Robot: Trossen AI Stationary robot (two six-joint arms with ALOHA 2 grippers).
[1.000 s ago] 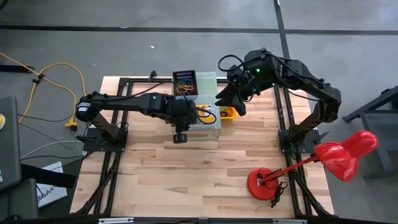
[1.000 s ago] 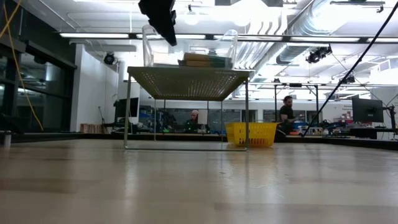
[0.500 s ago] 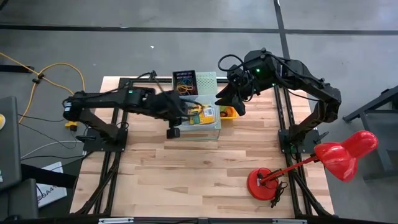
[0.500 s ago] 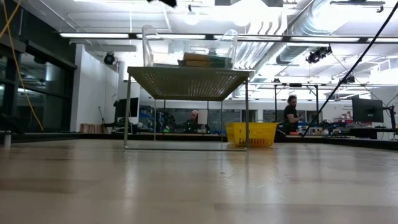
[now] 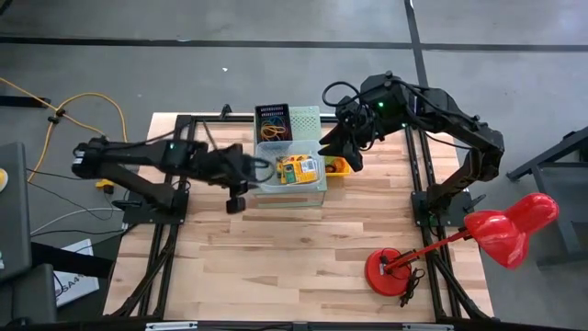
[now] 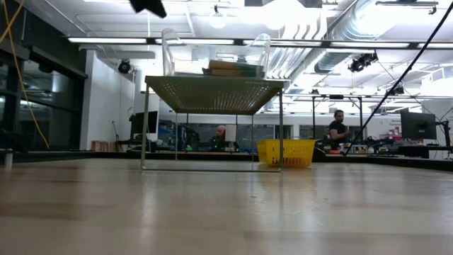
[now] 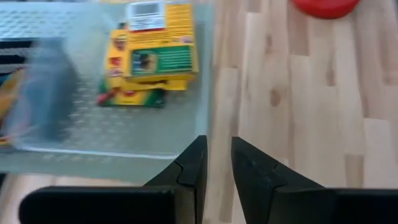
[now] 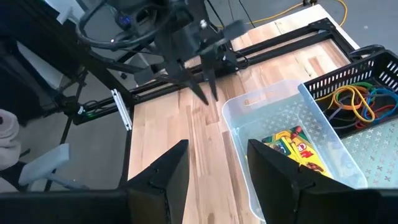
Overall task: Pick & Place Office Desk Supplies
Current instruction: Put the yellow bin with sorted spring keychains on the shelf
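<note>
Bright overhead light; blurred left-wrist view

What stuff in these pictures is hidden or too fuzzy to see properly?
- Small yellow object, high view: the right arm's fingers cover most of it, so its kind is unclear.
- Coloured elastic band loops in the black mesh basket, right wrist view: tangled, uncountable; the basket runs off the edge.
- Flat yellow-and-green crayon boxes, left wrist view: stacked, lower one mostly covered; lettering blurred.
- Left arm's fingers: nothing visible between them.

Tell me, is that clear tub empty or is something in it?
Not empty. The clear tub holds two yellow-and-green crayon boxes, lying flat and stacked, one partly over the other, on its floor.
</note>
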